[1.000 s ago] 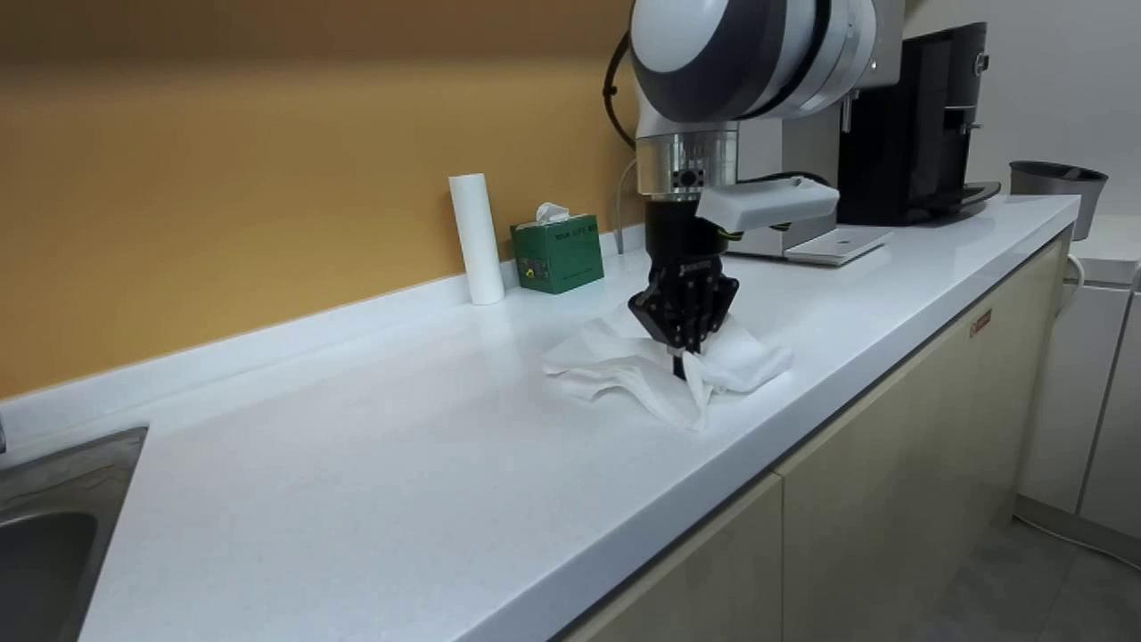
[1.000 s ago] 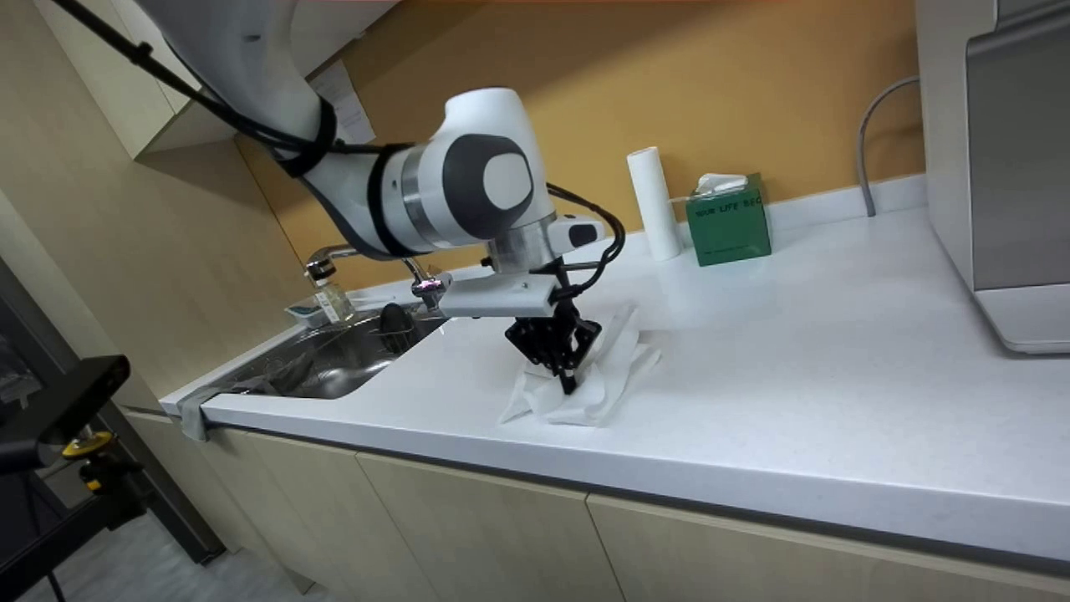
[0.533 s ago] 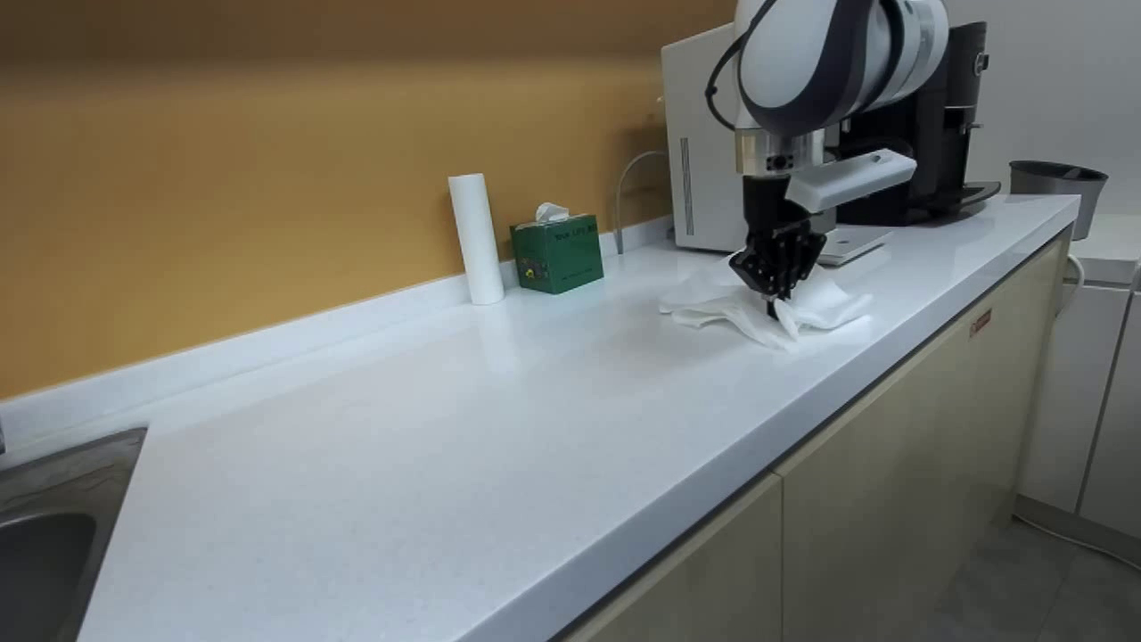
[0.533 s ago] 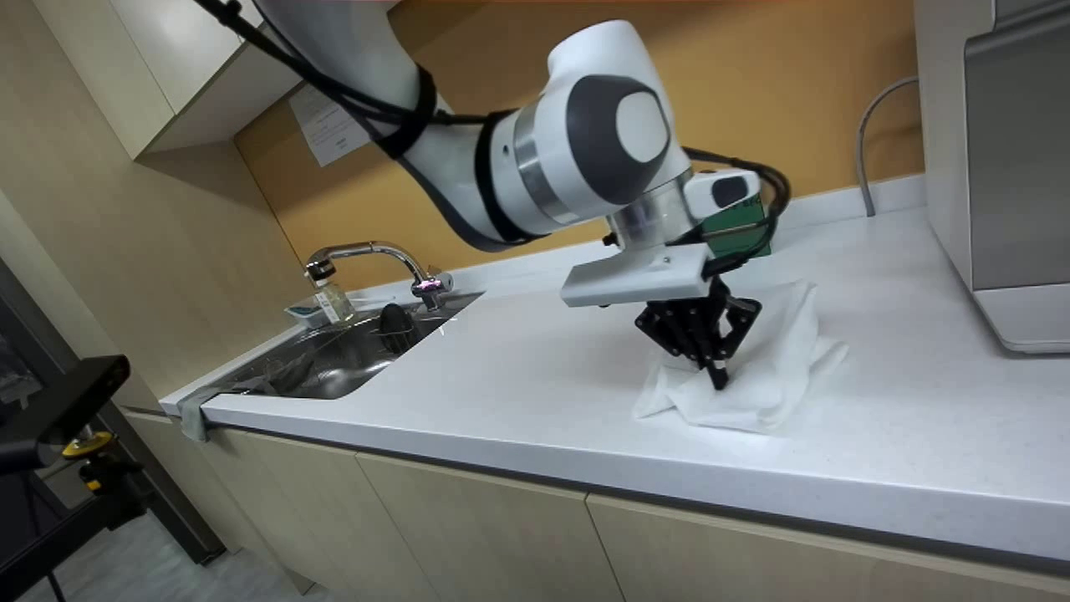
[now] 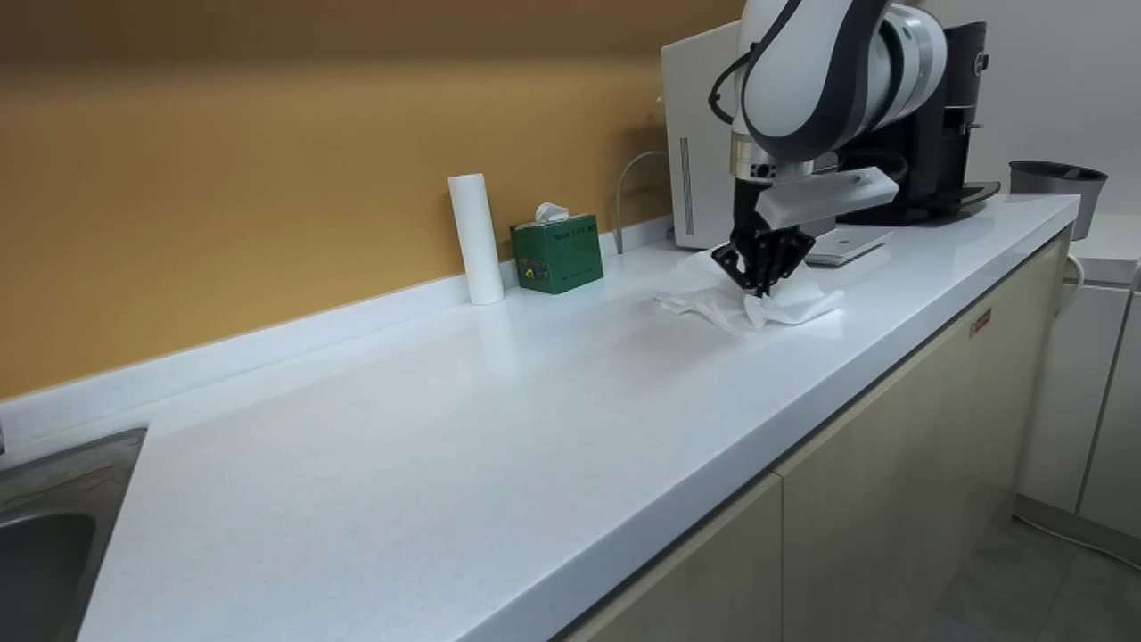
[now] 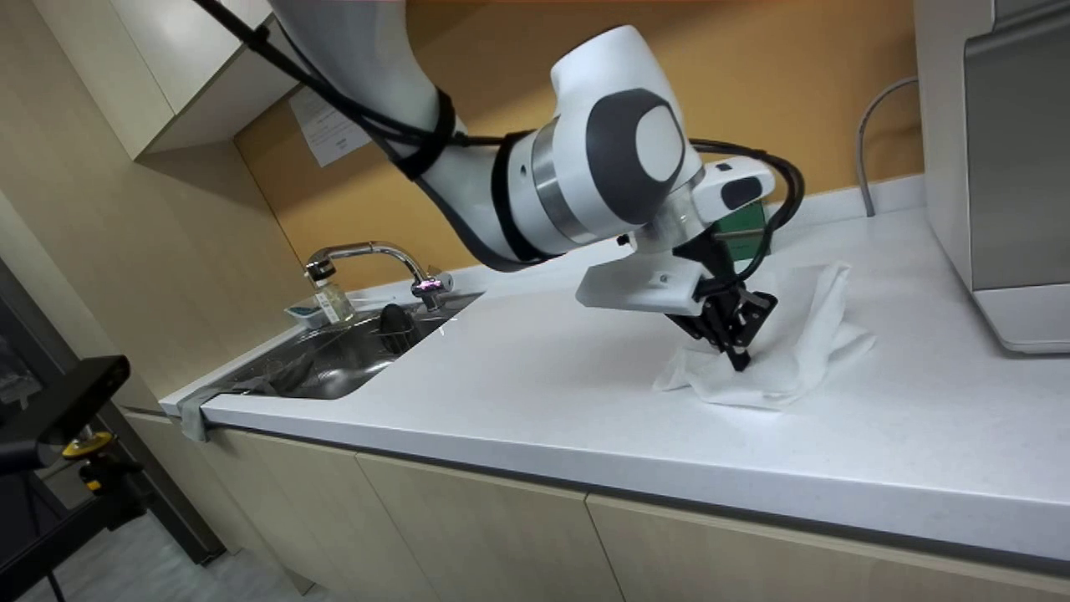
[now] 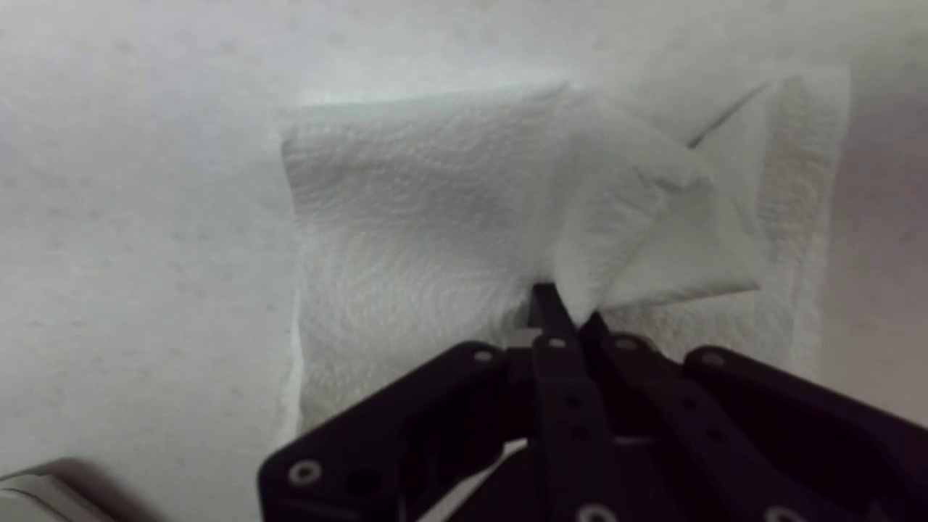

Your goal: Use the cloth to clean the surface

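A white, crumpled cloth (image 5: 798, 305) lies spread on the white countertop (image 5: 401, 446). It also shows in an exterior view (image 6: 807, 355) and fills the middle of the wrist view (image 7: 406, 217). My black gripper (image 5: 759, 292) points down and is tilted, low over the counter. It shows as well in an exterior view (image 6: 739, 361). In the wrist view my gripper (image 7: 573, 308) is shut on a pinched fold of the cloth, with folds gathered at the fingertips. The rest of the cloth drapes around the fingers on the counter. The far fingertip is partly hidden by the fold.
A white paper roll (image 5: 476, 241) and a green tissue box (image 5: 558, 254) stand by the wall. A large white appliance (image 6: 945, 251) and a black machine (image 5: 909, 134) stand farther along. A sink (image 6: 343, 368) with a faucet (image 6: 376, 249) lies at the opposite end.
My gripper has dragged the cloth along the counter, away from the sink toward the white appliance. In the last half second they have shifted slightly toward the wall, and the gripper has tilted more.
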